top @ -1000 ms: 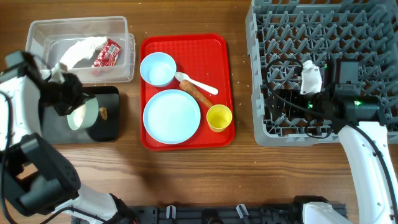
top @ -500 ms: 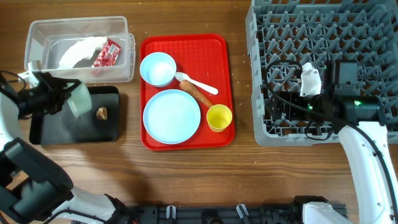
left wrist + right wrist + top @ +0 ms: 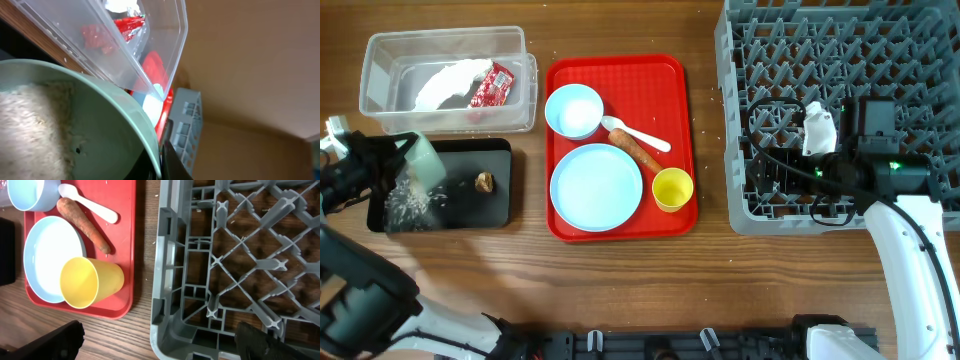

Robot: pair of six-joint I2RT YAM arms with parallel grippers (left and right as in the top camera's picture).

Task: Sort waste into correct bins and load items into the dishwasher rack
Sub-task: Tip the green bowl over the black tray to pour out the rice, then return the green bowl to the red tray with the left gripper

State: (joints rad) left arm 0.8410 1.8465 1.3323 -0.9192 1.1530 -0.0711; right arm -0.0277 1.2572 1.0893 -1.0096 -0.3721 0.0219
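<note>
The left gripper is clasping a tilted pale green bowl, rice grains landing on the black tray; the right gripper is hanging spread wide over the dishwasher rack

A red serving tray lies flat on the brown wooden table, a little left of the middle, with its long sides running from near to far. The right wrist view shows the tray's right part and the wood grain.

Wooden table: clear tub far left, black tray just beside, red tray centre, grey rack right.
</note>
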